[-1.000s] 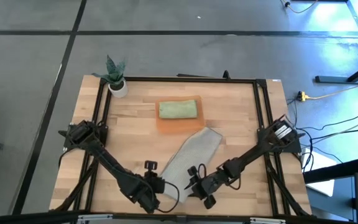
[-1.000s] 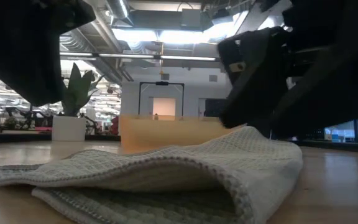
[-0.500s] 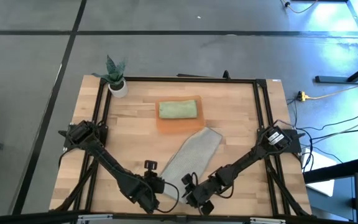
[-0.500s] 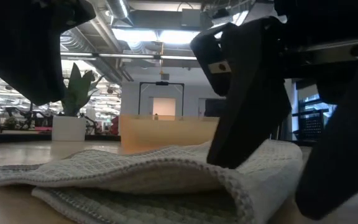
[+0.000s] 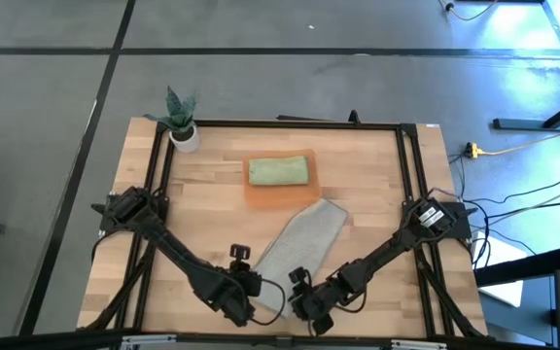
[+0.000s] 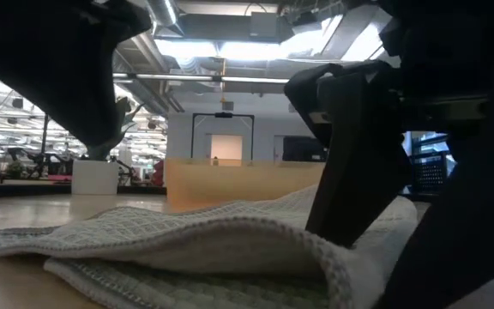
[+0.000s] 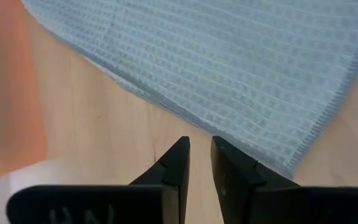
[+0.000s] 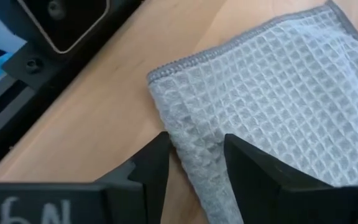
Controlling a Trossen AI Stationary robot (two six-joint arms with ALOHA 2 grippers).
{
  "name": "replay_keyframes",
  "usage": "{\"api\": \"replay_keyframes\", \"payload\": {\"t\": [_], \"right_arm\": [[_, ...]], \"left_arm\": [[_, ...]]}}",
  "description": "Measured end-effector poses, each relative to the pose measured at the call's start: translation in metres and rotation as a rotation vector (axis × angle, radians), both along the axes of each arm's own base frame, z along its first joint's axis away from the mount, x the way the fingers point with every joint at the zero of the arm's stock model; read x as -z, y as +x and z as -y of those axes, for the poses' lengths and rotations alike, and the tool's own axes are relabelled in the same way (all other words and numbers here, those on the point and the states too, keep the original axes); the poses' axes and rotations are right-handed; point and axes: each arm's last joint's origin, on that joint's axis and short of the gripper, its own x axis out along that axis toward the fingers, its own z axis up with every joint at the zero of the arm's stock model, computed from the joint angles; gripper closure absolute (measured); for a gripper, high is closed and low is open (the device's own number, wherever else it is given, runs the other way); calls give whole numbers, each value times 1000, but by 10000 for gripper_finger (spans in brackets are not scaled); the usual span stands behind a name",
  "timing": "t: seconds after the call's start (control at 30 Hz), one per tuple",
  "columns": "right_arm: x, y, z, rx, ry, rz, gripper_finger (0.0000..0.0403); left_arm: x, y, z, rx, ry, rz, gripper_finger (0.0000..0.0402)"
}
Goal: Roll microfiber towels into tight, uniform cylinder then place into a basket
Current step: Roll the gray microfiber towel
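A grey waffle-weave towel [image 5: 295,248] lies flat and slantwise on the table, its near end folded double [image 6: 316,266]. My right gripper [image 8: 194,149] is open at the towel's near corner [image 8: 166,81], with one finger over the cloth and the other over bare wood. My left gripper [image 7: 199,146] is above the wood at the towel's left long edge [image 7: 166,106], its fingers only slightly apart. The orange basket [image 5: 261,194] stands beyond the towel and holds a rolled green towel [image 5: 280,172]. My right gripper stands astride the towel's side edge [image 8: 182,146] just behind the near corner, coming steeply down from the table's near right. I cannot tell whether its fingers touch the cloth. My left gripper's one fingertip [image 7: 222,152] is near the towel's edge but does not touch it.
A small white pot [image 5: 185,136] with a plant stands at the table's far left corner. A black frame rail [image 8: 61,50] runs along the table's edge close to my right gripper. Bare wood lies to the left and right of the towel.
My right gripper has come down onto the towel's near corner, and now stands astride its edge. My left gripper has shifted a little toward the towel. The towel lies as it did.
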Motion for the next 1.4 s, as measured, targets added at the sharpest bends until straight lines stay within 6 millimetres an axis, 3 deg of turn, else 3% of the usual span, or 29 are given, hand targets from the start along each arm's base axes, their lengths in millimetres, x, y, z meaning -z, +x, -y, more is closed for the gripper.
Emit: {"api": "replay_keyframes", "payload": {"t": [0.17, 0.4, 0.67, 0.8, 0.9, 1.4], "right_arm": [[1, 0, 1, 52, 18, -11, 278], [1, 0, 3, 88, 6, -6, 389], [-1, -3, 4, 162, -55, 24, 396], [-13, -11, 6, 244, -97, 34, 396], [-20, -13, 6, 302, -50, 33, 399], [-20, -24, -8, 410, 152, -47, 399]], "left_arm": [[0, 1, -1, -27, -10, 8, 340], [0, 0, 0, -22, -11, 8, 344], [0, 0, 0, -24, -14, 11, 342], [0, 0, 1, -23, -17, 14, 344], [0, 0, 1, -22, -18, 13, 343], [1, 5, 3, 19, -32, 52, 341]]}}
